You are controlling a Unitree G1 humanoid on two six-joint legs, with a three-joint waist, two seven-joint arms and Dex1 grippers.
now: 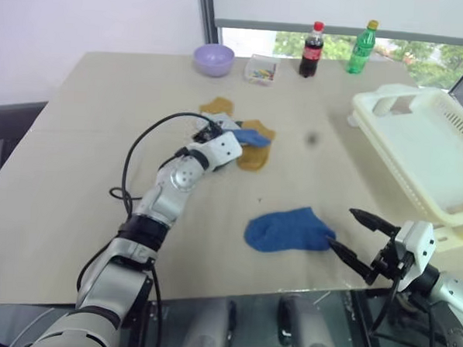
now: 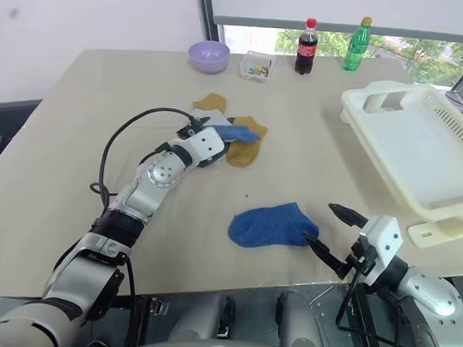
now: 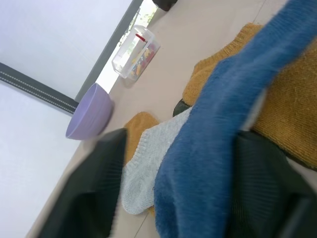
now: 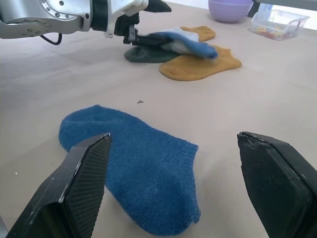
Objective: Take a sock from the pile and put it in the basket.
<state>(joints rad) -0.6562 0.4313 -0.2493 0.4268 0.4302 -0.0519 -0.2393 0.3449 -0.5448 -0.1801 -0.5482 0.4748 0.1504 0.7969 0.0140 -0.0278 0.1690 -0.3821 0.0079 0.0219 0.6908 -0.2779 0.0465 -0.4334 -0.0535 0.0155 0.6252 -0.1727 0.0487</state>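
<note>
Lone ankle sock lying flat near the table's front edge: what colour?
Blue sock; clearest in the right wrist view.

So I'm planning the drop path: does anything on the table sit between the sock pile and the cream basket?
Nothing visible does. The table between the pile and the basket is bare; the loose blue sock lies nearer the robot, off that line.

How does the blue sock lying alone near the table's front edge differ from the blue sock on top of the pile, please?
The lone blue sock lies flat on the bare table, just ahead of the open right pincer. The pile's blue sock lies across the mustard and grey socks of the pile, between the fingers of the open left pincer. The lone one shows its whole ankle-sock outline; the other shows as a narrow strip. Both are the same blue knit.
</note>
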